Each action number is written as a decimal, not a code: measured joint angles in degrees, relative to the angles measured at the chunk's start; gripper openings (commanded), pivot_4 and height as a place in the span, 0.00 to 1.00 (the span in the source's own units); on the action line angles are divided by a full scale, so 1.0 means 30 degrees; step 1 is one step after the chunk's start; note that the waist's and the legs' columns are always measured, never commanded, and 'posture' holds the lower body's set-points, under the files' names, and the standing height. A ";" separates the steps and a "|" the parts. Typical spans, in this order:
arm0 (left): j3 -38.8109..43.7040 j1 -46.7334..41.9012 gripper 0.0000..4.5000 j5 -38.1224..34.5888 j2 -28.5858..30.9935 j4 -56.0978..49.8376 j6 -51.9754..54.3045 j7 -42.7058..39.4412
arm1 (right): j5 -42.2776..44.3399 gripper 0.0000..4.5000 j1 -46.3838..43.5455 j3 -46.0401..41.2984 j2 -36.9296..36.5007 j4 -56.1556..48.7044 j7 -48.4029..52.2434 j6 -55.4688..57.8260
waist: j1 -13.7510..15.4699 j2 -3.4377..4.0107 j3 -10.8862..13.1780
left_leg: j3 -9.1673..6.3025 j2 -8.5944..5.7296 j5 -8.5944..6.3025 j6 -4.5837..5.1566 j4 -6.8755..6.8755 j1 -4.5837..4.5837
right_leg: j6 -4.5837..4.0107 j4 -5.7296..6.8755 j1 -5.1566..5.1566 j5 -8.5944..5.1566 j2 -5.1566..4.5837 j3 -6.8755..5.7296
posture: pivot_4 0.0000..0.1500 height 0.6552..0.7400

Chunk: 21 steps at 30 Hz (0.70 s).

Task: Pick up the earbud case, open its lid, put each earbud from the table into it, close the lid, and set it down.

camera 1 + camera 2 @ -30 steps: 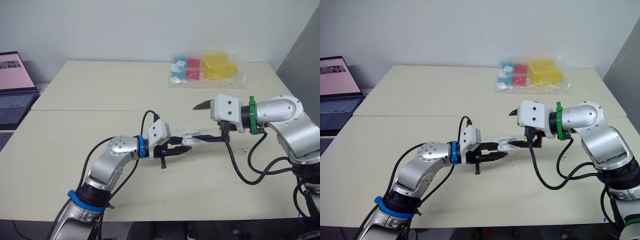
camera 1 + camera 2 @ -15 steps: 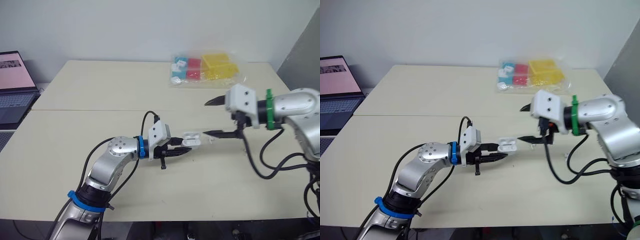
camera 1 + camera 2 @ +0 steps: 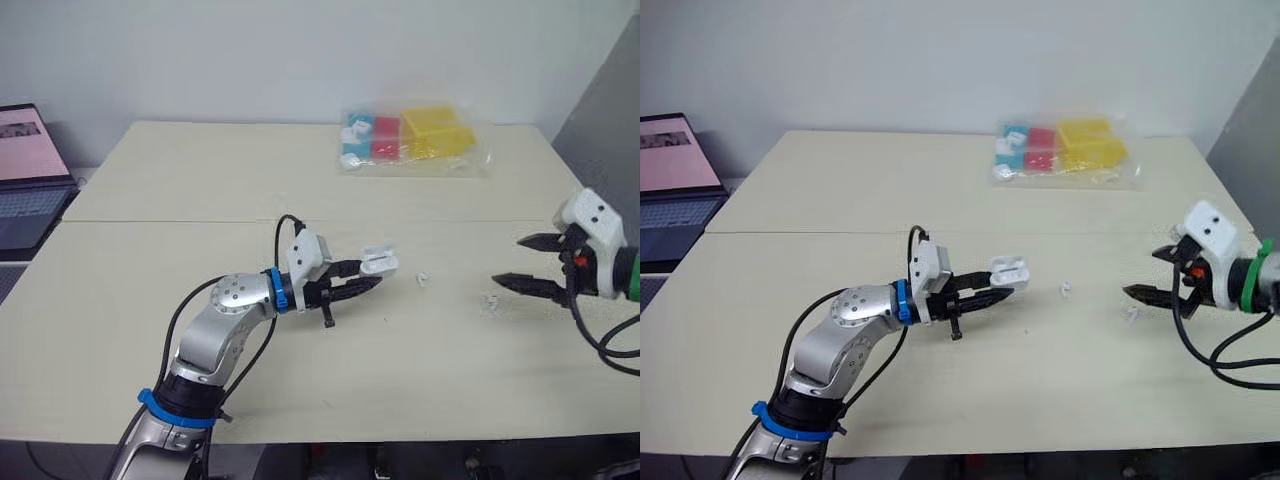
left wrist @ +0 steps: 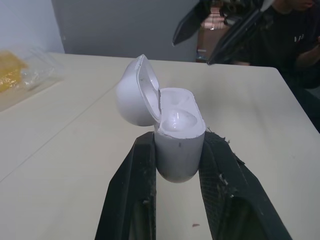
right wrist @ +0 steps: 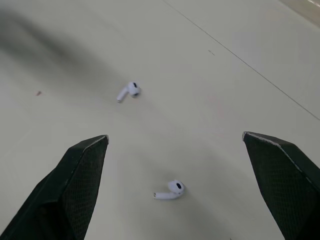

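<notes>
Earbud case (image 4: 175, 135): lid now swung open and tipped back to one side. It is held off the bench (image 3: 200, 200) near the middle, clamped by its body between the left jaws, which are closed on it just below the rim. Change from 1 s ago: the right jaws, then up at the lid, are now pulled away to the right edge of the bench. Lid-opening step judged done; loading comes next. Right jaws: spread wide, holding nothing, touching nothing, hovering low over the bench. Right of the middle, the near earbud (image 5: 170, 190) lies on the bench just ahead of the tips. The far earbud (image 5: 128, 91) lies between it and the case, apart from both. Case interior looks empty. Likely first pick: the near earbud
</notes>
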 measured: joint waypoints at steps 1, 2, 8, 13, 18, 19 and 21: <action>-0.0001 0.0004 0.18 0.0005 0.0001 0.0001 -0.0019 -0.0004 | -0.0119 1.00 -0.0010 -0.0269 0.0628 -0.0427 -0.1001 0.0873 | -0.0009 -0.0004 0.0001 | 0.0003 0.0002 0.0000 0.0000 0.0009 -0.0001 | 0.0000 -0.0004 0.0006 0.0000 0.0025 -0.0013 | 1.00 1.00; 0.0001 0.0049 0.18 0.0025 0.0021 0.0001 -0.0048 -0.0012 | -0.0188 1.00 -0.0103 -0.0397 0.1254 -0.0795 -0.2057 0.1861 | -0.0005 -0.0006 0.0002 | -0.0009 0.0002 0.0001 -0.0001 0.0011 -0.0003 | 0.0000 0.0003 0.0003 0.0000 0.0034 -0.0027 | 1.00 1.00; -0.0037 0.0338 0.18 0.0187 -0.0014 0.0013 -0.0309 -0.0005 | -0.1384 1.00 -0.0543 -0.0600 0.6791 -0.2612 -0.8076 0.6672 | 0.0043 0.0005 -0.0002 | -0.0018 0.0006 0.0002 -0.0003 0.0003 -0.0014 | -0.0005 0.0021 -0.0014 -0.0003 0.0050 -0.0026 | 1.00 1.00; -0.0053 0.0418 0.18 0.0240 -0.0025 0.0008 -0.0329 0.0015 | -0.2686 1.00 -0.0479 -0.0282 0.9691 -0.3140 -1.1361 0.7464 | 0.0047 0.0007 -0.0002 | -0.0012 0.0007 0.0002 -0.0003 0.0005 -0.0033 | 0.0001 -0.0017 -0.0010 0.0000 0.0022 -0.0016 | 1.00 1.00; -0.0059 0.0657 0.18 0.0430 0.0012 0.0005 -0.0347 0.0008 | -0.3542 1.00 0.0244 -0.0121 1.1734 -0.3140 -1.3301 0.7484 | 0.0041 0.0008 -0.0001 | -0.0012 0.0007 0.0001 -0.0002 -0.0007 -0.0042 | 0.0003 -0.0031 -0.0015 0.0000 0.0014 -0.0018 | 1.00 1.00; -0.0065 0.0661 0.18 0.0498 0.0006 0.0003 -0.0347 0.0009 | -0.3813 1.00 0.0230 -0.0123 1.2063 -0.3075 -1.3704 0.7435 | 0.0032 0.0008 -0.0002 | -0.0011 0.0006 0.0001 -0.0002 -0.0007 -0.0039 | 0.0003 -0.0029 -0.0016 0.0000 0.0014 -0.0017 | 1.00 1.00; -0.0068 0.0677 0.18 0.0524 0.0007 -0.0015 -0.0347 -0.0006 | -0.4019 1.00 0.0219 -0.0201 1.2557 -0.2945 -1.4170 0.7332 | 0.0020 0.0009 -0.0002 | -0.0014 0.0006 0.0001 -0.0001 -0.0005 -0.0035 | 0.0003 -0.0023 -0.0014 0.0000 0.0020 -0.0020 | 1.00 1.00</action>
